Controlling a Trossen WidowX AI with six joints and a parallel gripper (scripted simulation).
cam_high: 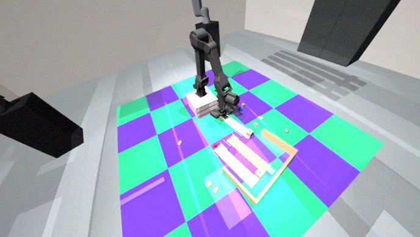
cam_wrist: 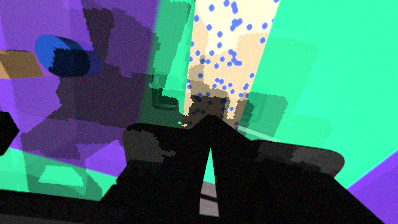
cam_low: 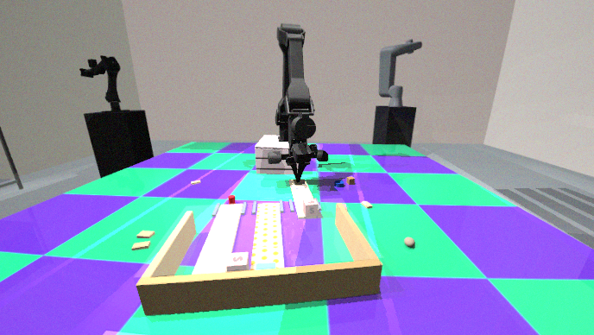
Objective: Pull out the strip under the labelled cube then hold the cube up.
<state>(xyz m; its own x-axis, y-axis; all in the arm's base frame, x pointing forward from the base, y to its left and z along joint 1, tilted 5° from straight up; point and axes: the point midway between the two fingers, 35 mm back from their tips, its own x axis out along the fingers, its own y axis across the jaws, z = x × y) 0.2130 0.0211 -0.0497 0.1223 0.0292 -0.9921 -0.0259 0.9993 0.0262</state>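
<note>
My gripper (cam_high: 224, 117) (cam_low: 298, 181) (cam_wrist: 210, 119) is shut, with its tips down at the robot-side end of a cream strip with blue dots (cam_high: 236, 126) (cam_low: 301, 196) (cam_wrist: 217, 45). No thickness shows between the fingers. A pale cube (cam_high: 249, 132) (cam_low: 311, 209) with a mark on it rests on this strip's far end. A yellow-dotted strip (cam_high: 245, 150) (cam_low: 268, 235) bears a light blue block (cam_high: 271, 170) (cam_low: 265, 266) at its far end. A plain white strip (cam_high: 233, 163) (cam_low: 220, 237) lies beside it, with a second marked pale cube (cam_high: 259, 173) (cam_low: 237, 261) at its far end.
A low wooden frame (cam_high: 276, 181) (cam_low: 259, 291) borders the strips on three sides. Short grey-blue rails (cam_high: 227, 142) (cam_low: 254, 207) and a red piece (cam_high: 215, 145) (cam_low: 231, 199) stand near their robot-side ends. A blue disc (cam_low: 339, 184) (cam_wrist: 47, 47) and an orange block (cam_low: 350, 180) (cam_wrist: 20, 64) lie beside the gripper.
</note>
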